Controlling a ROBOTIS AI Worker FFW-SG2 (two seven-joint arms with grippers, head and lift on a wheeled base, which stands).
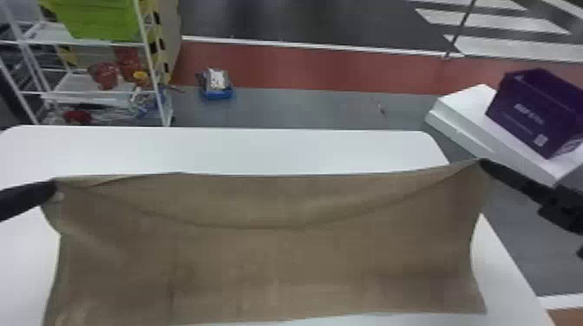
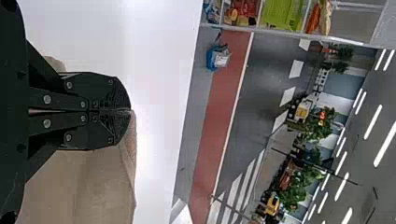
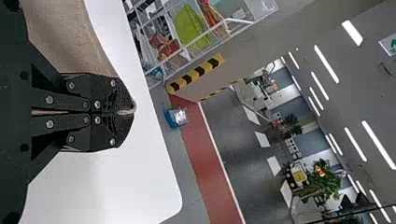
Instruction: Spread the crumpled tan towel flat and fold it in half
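Observation:
The tan towel (image 1: 269, 260) is stretched wide between both grippers, its upper edge raised over the white table and a curved sag running below it. My left gripper (image 1: 54, 185) pinches the upper left corner; in the left wrist view the left gripper (image 2: 130, 111) has its fingers together with towel (image 2: 105, 186) caught at the tips. At the upper right corner is my right gripper (image 1: 481, 162). The right wrist view has the right gripper (image 3: 133, 111) closed on a bit of cloth, the towel (image 3: 70, 32) spreading from one side.
The white table (image 1: 217, 149) lies beneath the towel. Beyond its right side, a purple box (image 1: 533, 112) rests on a white block (image 1: 464, 104). A wire shelf (image 1: 86, 93) with a green bin (image 1: 99, 19) stands at the back left, and a blue container (image 1: 217, 91) is on the floor.

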